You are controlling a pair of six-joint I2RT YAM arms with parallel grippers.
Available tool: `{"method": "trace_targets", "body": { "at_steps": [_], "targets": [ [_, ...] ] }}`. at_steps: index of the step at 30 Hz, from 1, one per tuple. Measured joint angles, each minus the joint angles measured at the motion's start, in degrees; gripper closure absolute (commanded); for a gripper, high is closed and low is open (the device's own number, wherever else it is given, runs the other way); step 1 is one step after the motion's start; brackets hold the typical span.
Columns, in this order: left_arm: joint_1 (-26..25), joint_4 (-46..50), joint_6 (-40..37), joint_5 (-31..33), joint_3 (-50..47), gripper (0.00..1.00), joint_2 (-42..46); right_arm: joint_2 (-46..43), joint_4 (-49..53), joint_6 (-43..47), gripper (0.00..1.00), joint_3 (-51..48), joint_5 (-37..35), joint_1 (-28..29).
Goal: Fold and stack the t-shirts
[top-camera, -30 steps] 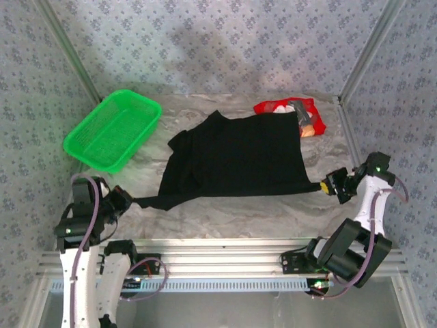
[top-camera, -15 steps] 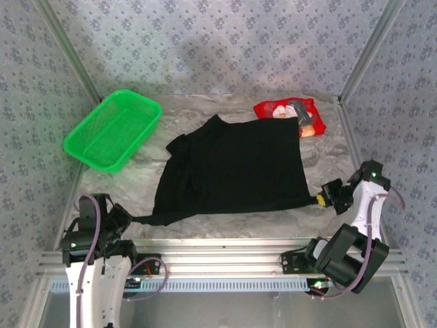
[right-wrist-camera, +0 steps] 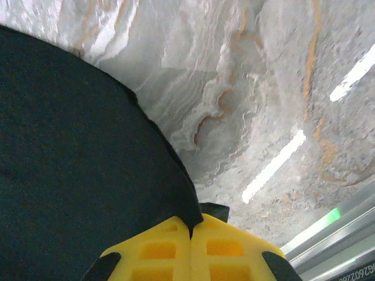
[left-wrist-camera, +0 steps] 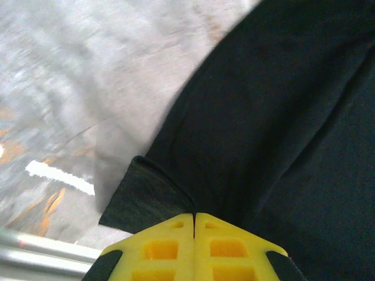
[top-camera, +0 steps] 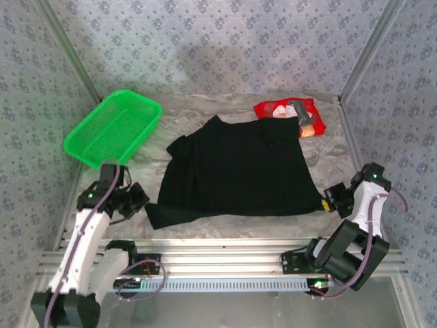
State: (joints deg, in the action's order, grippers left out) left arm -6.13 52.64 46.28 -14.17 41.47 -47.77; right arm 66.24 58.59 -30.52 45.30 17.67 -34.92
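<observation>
The black t-shirt (top-camera: 239,171) lies spread flat in the middle of the table, its hem toward the near edge. My left gripper (top-camera: 142,203) is shut on its near left corner; in the left wrist view the yellow fingertips (left-wrist-camera: 194,215) pinch a fold of the black cloth (left-wrist-camera: 275,117). At the near right corner my right gripper (top-camera: 327,199) is shut on the hem, and the right wrist view has black cloth (right-wrist-camera: 76,146) running into the closed gripper (right-wrist-camera: 191,227). The red package sits at the back right, touching the black t-shirt's far corner.
A green mesh basket (top-camera: 113,128) stands at the back left. The aluminium rail (top-camera: 218,247) runs along the near edge just below the shirt's hem. Patterned walls close in the back and both sides.
Both grippers drew the black t-shirt toward the near edge. The stretched left corner has gone slack as the left gripper moved in toward the shirt. The cloth now lies flatter.
</observation>
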Motion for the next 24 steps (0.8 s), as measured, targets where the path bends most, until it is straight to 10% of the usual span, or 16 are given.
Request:
{"method": "trace_targets", "body": {
  "at_steps": [13, 24],
  "targets": [
    [-10.7, -28.1, -5.3, -5.7, 8.1, 1.0, -26.3, 0.2, -2.7, 1.1, 1.0, -0.9, -0.9, -0.3],
    [-13.9, -33.4, -6.4, -2.7, 14.4, 1.0, -47.9, -1.1, -5.2, 1.0, 1.0, -2.7, 0.5, 1.2]
  ]
}}
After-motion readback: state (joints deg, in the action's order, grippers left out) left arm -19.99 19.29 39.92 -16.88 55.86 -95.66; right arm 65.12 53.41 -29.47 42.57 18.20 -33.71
